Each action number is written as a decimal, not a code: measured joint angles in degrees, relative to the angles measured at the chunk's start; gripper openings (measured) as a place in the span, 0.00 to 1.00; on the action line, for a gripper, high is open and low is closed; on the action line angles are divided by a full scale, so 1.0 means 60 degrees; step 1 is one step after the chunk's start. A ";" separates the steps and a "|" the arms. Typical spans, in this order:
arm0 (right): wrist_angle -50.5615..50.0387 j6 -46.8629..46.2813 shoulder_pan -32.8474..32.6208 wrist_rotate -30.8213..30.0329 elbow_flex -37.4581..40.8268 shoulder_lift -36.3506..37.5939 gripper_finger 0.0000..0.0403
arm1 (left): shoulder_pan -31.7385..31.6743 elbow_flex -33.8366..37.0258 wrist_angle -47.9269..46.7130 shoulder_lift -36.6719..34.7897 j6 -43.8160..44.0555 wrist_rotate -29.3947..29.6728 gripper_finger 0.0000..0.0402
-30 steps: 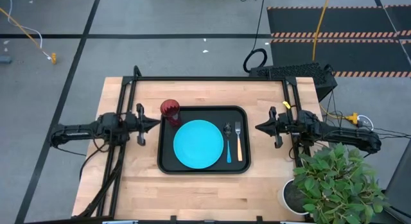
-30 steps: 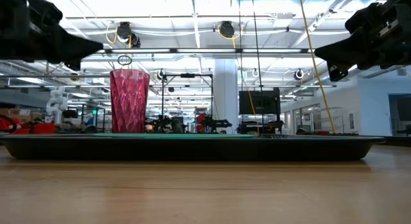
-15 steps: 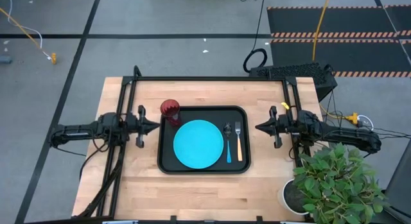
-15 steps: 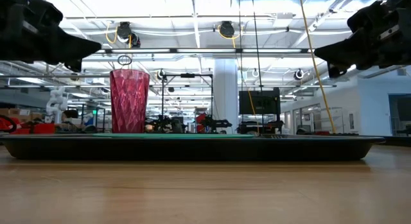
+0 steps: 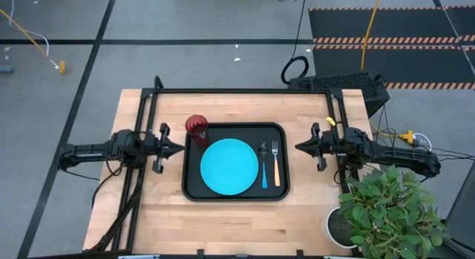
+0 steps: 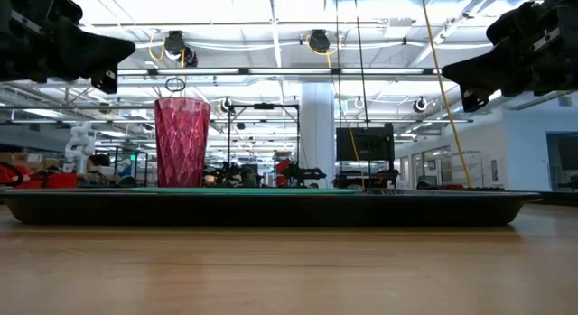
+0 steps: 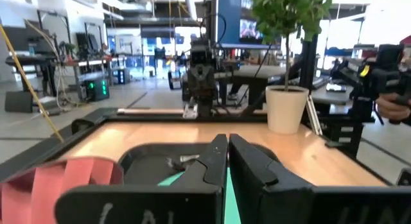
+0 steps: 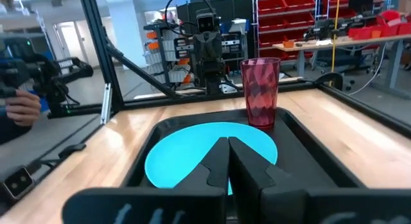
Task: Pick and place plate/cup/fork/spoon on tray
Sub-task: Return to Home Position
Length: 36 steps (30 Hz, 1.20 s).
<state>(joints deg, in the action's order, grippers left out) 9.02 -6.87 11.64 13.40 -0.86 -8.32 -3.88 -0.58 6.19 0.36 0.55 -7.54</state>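
The left gripper (image 5: 180, 148) hangs just off the tray's edge, its two dark fingers pressed together on nothing. Against half a second ago it has drawn back a little, and in the low view it has risen. The right gripper (image 5: 297, 148), likewise closed and empty, has not shifted from its place off the opposite edge. I judge that the placing is finished and the left arm is retreating to rest.

Just ahead of the left gripper, on the pale wooden surface (image 5: 223, 214), lies the large black rectangular tray (image 5: 234, 126) with its raised rim. In the tray corner nearest that gripper stands the small dark red translucent cup (image 5: 196, 126). Past it, about midway between the two grippers, lies the flat round cyan-blue plate (image 5: 229, 166). Farther still, on the right gripper's side, lie the blue-handled spoon (image 5: 263, 167) and then the orange-handled fork (image 5: 276, 167), side by side and parallel.

Only the high view shows how the cutlery lies. The low view shows the cup upright, but the rim hides its foot and all but a sliver of the plate. The right wrist view shows the cup standing inside the rim at the plate's edge; whether the two touch I cannot tell.
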 joint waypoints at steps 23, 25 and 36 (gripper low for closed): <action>0.0020 -0.0348 0.0000 0.0031 0.0000 0.0000 0.00 | 0.0000 0.0000 0.0499 0.0000 -0.0046 0.0001 0.05; 0.0020 -0.0350 0.0000 0.0028 0.0000 0.0000 0.00 | -0.0001 0.0000 0.0499 0.0000 -0.0054 0.0001 0.05; 0.0017 -0.0347 0.0000 0.0035 0.0000 0.0000 0.00 | -0.0001 0.0000 0.0499 0.0000 -0.0057 0.0001 0.05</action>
<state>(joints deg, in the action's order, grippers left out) 9.13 -8.95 11.64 13.61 -0.86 -8.32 -3.88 -0.58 9.19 0.36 0.21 -7.53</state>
